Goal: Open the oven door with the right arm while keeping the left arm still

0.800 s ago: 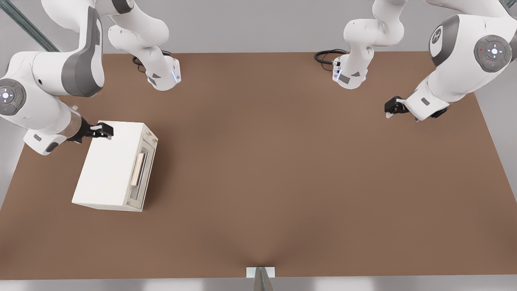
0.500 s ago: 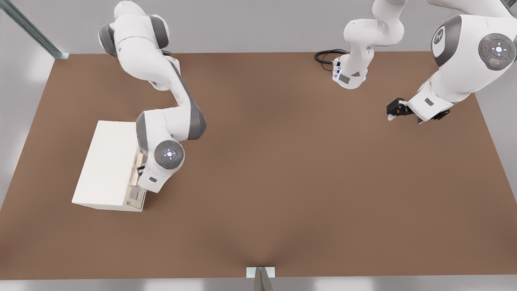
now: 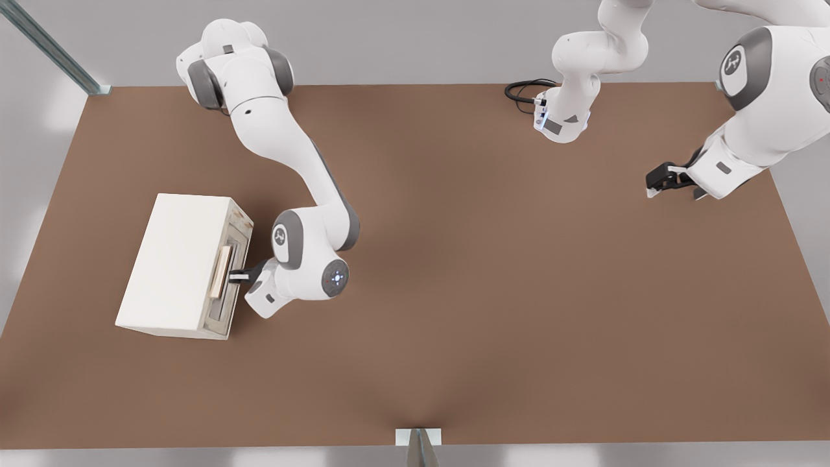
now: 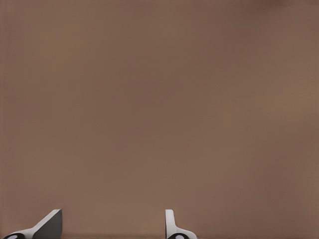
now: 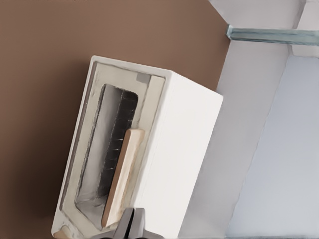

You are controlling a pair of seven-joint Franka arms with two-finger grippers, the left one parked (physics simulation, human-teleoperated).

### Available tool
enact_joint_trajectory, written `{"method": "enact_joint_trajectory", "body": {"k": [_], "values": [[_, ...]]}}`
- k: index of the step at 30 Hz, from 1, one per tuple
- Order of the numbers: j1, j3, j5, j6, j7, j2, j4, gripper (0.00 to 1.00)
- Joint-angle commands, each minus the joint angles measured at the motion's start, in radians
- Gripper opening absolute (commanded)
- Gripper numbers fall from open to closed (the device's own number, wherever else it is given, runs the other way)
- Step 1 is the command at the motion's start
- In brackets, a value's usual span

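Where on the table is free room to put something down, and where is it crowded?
Bare table runs from the oven across to the front view's right edge, and along the near edge. It is crowded at the oven door, where the right arm's claw, shut, sits by the handle.

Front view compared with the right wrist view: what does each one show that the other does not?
Only the front view shows the right arm, its end effector just beside the oven door, and the table all around. Only the right wrist view shows the door's dark window. Both show the oven, door shut, and its beige handle.
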Motion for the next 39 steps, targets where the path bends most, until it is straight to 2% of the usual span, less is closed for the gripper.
{"method": "enact_joint_trajectory", "body": {"k": [1,5,14,20,39], "values": [[-0.014,-0.002,-0.025,-0.013,0.161,0.0,0.003,0.21],[-0.085,0.002,-0.025,0.064,0.157,0.003,-0.072,0.21],[-0.091,0.003,-0.024,0.141,0.153,0.046,-0.086,0.21],[-0.082,0.009,-0.022,0.127,0.211,-0.006,-0.204,0.21],[-0.082,0.012,-0.025,0.118,0.202,0.005,-0.253,0.21]]}}
